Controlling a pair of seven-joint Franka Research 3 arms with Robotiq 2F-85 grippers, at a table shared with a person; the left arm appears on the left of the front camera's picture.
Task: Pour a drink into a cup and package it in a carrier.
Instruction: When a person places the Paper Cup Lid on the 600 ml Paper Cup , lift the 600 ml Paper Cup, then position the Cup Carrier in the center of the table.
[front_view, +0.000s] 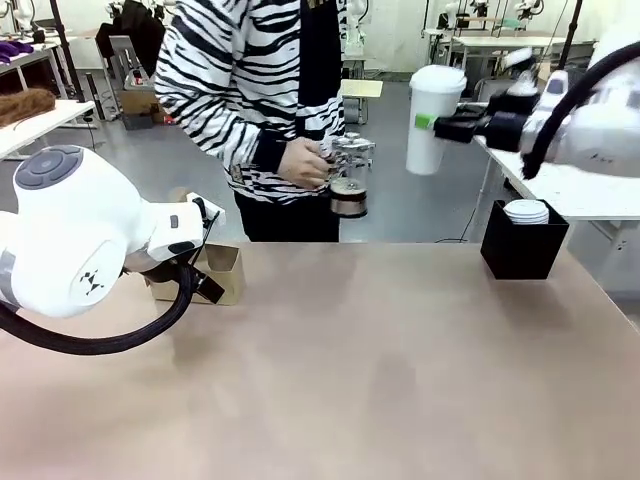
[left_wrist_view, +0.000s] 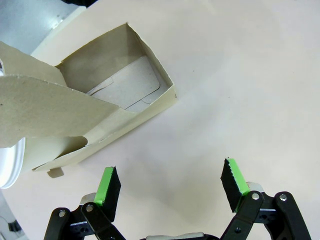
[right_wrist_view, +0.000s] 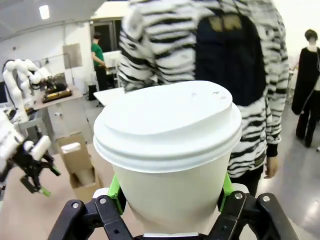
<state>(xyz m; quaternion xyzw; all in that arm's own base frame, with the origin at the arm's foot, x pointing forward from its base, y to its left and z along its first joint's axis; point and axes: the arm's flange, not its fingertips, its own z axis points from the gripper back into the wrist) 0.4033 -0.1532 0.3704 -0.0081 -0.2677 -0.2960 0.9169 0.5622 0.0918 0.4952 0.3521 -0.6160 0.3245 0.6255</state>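
Cup (front_view: 435, 118): white paper, closed with a white lid (right_wrist_view: 167, 125), held upright and raised well above the tabletop (front_view: 380, 380) at the far right. It is clamped around its body between the green pads (right_wrist_view: 116, 192) of the robot's right hand (right_wrist_view: 170, 192), the jaws being closed firmly against both of its sides.

Carrier (front_view: 225, 272): brown cardboard, set down at the far left of the tabletop and partly hidden behind the left arm. In the left wrist view the carrier (left_wrist_view: 150, 107) is seen open-topped, with one flap raised.

Robot's left hand (left_wrist_view: 172, 187): fully spread and holding nothing. It is positioned over bare tabletop, just beside the carrier and not touching it.

Carafe (front_view: 348, 190): clear glass with metal fittings, held in the person's hand (front_view: 303, 162) beyond the far edge, left of the cup and well apart from it. Dark contents are noted in its lower part.

Black box (front_view: 522, 250): placed at the far right of the tabletop, below the raised cup, with white lids (front_view: 526, 211) stacked inside.
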